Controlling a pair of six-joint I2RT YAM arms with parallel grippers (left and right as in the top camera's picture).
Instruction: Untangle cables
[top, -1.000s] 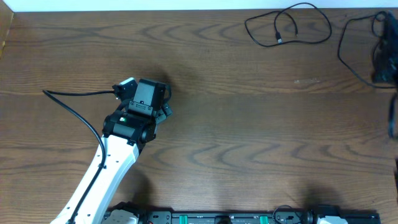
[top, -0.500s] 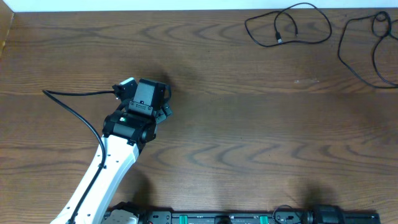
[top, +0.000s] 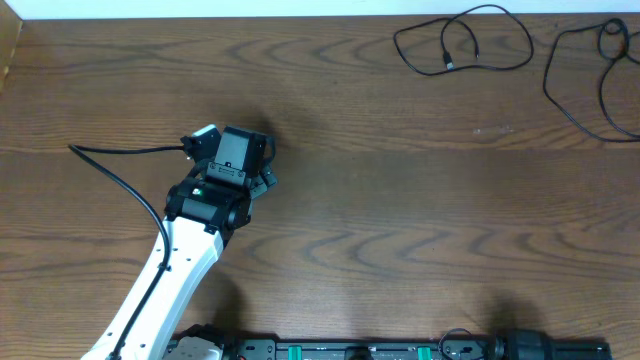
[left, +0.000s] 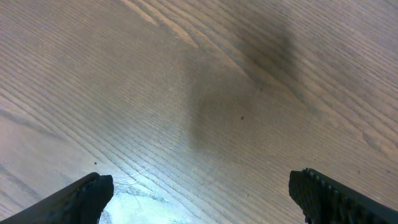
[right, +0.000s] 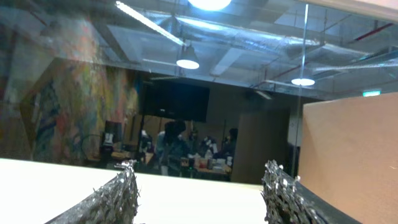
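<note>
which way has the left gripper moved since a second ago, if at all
No. The left gripper sits at the same spot over the table's wood grain, jaws open, as far from the looped cable as before.

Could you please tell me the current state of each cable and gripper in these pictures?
Left gripper: jaws wide open, empty, above the table.
Right gripper: jaws open, empty, pointing upward.
Looped black cable: loose on the table, crossing itself, unheld.
Black cable at right edge: loose, partly out of frame, unheld.
</note>
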